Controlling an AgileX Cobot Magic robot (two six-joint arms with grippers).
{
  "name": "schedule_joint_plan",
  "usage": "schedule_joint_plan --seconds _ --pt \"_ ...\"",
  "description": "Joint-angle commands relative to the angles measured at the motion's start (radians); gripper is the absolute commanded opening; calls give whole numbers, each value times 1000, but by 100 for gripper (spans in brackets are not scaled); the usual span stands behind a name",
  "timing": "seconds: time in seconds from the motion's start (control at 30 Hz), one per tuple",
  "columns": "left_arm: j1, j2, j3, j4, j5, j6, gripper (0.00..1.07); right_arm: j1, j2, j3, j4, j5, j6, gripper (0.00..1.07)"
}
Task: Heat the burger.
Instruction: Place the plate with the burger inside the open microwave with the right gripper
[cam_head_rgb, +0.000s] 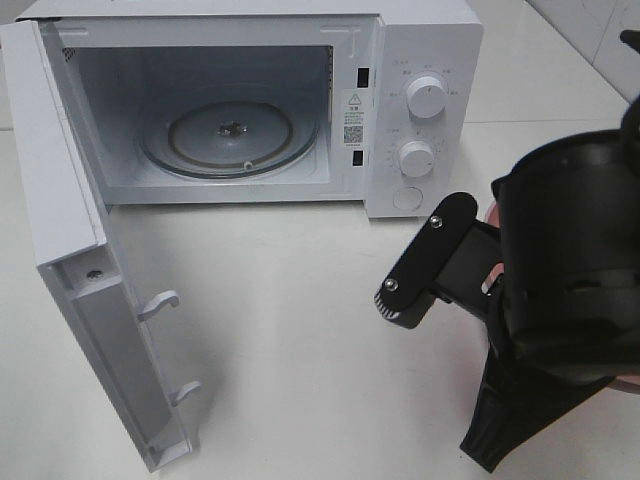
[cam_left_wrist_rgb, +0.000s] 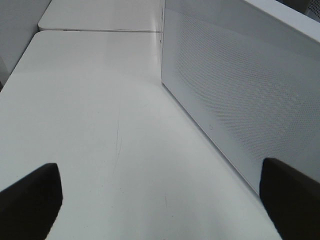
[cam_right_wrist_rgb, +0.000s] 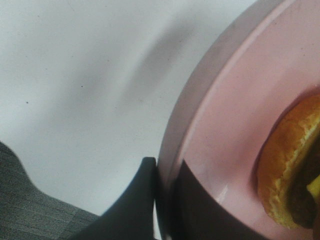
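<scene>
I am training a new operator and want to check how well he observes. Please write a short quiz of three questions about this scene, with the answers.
1. True or false: the microwave door stands open.
2. Fill in: the burger lies on the ____.
3. The right pincer is shut on: A) the burger; B) the rim of the pink plate; C) a spoon.
Key: 1 true; 2 pink plate; 3 B.
</scene>
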Motion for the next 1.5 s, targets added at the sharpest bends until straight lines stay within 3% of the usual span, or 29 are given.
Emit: schedule_joint_plan --seconds 0.03,0.67,1.5 --pt "-4 -18 3 -2 -15 1 100 42 -8 -1 -54 58 -21 0" --pt "-4 -18 3 -2 -15 1 100 278 -8 -1 -79 -4 -224 0" --pt "-4 -18 3 -2 -15 1 100 298 -8 -3 -182 -141 -461 1"
